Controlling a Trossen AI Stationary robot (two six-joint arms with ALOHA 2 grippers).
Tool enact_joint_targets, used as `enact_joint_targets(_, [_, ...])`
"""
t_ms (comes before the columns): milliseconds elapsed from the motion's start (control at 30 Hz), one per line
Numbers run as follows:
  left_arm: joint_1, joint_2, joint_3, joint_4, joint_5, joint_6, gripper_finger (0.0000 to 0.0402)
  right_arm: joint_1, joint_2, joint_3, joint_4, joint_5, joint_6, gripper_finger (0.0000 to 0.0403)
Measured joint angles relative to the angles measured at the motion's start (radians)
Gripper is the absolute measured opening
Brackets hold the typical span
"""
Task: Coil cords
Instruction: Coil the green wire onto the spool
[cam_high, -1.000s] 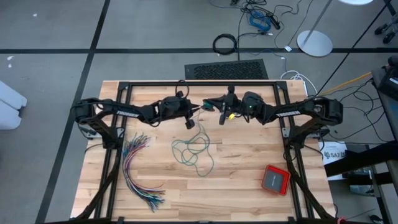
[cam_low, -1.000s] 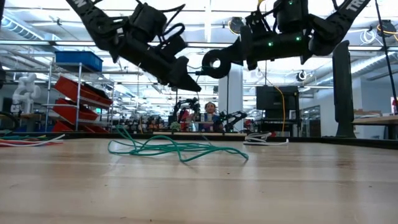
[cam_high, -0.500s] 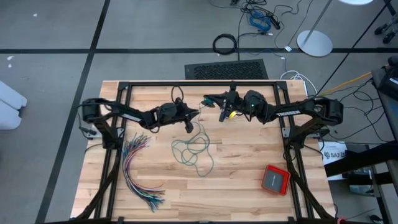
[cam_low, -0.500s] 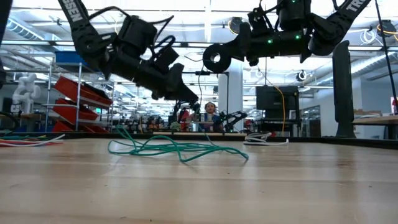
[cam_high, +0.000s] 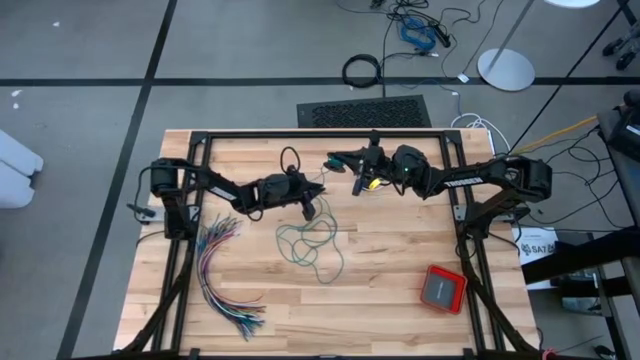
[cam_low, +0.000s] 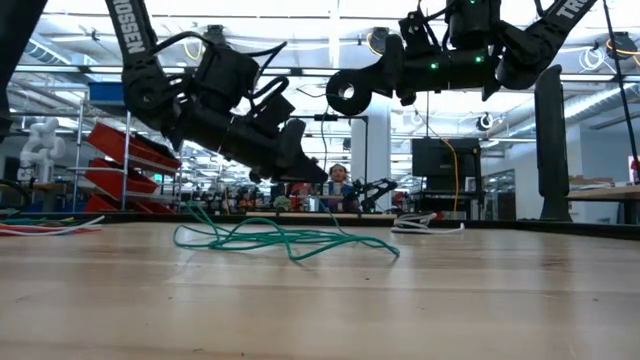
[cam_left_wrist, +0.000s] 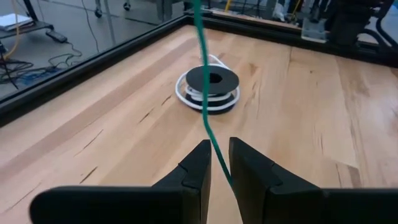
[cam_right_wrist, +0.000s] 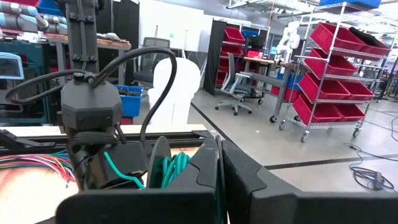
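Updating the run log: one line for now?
left end effector: part open around teal cord | right end effector: shut, raised | loose cord on table

light wooden plank table (cam_high: 400, 300) edged by a black frame; carries a loose tangle of teal-green cord (cam_high: 312, 243) near the middle, lying flat on the boards. fanned bundle of many-coloured wires (cam_high: 225, 275) lies toward the left side, a small red box with grey top (cam_high: 442, 288) toward the right front. black spool wound with white cord (cam_left_wrist: 210, 89) sits flat on the boards in the left wrist view.
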Motion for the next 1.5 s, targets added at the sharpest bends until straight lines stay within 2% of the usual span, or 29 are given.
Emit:
enact_joint_targets(333, [-0.017,0.0,0.0,-0.046,-0.047,-0.023,0.0064,0.0,0.0,0.0,-0.001,-0.001,0.0,0.0])
enact_joint_targets(533, [-0.039,0.0,0.0,-0.065,-0.128,-0.021,0.0063,0.0,0.0,0.0,-0.001,-0.002,0.004,0.0])
enact_joint_targets(633, [-0.053,0.0,0.0,-0.069,-0.19,-0.017,0.0042,0.0,0.0,0.0,-0.001,-0.002,0.005,0.0])
enact_joint_targets(700, [-0.055,0.0,0.003,-0.071,-0.201,-0.014,0.0016,0.0,0.0,0.0,-0.001,-0.001,0.005,0.0])
enact_joint_targets(767, [-0.054,0.0,0.019,-0.082,-0.203,-0.006,0.0009,0.0,0.0,0.0,-0.001,0.0,0.009,0.0])
enact_joint_targets(967, [-0.046,0.009,0.131,-0.201,-0.221,0.035,0.0004,0.0,0.0,0.0,-0.001,0.003,0.035,0.0])
enact_joint_targets(1033, [-0.044,0.024,0.183,-0.251,-0.215,0.056,0.0003,0.001,0.0,0.0,-0.001,0.032,0.035,0.0])
enact_joint_targets(1133, [-0.044,0.074,0.272,-0.327,-0.191,0.064,0.0002,0.001,0.0,0.0,-0.002,0.079,0.048,0.0])
enact_joint_targets(1267, [-0.044,0.154,0.376,-0.391,-0.169,0.073,0.0002,0.001,0.012,0.0,0.007,0.083,0.081,0.0])
enact_joint_targets(1367, [-0.044,0.196,0.418,-0.403,-0.165,0.079,0.0001,0.003,0.039,0.0,0.01,0.087,0.104,0.0])
enact_joint_targets(1500, [-0.054,0.206,0.436,-0.4,-0.158,0.058,0.0001,0.002,0.087,0.0,0.016,0.161,0.113,0.0])
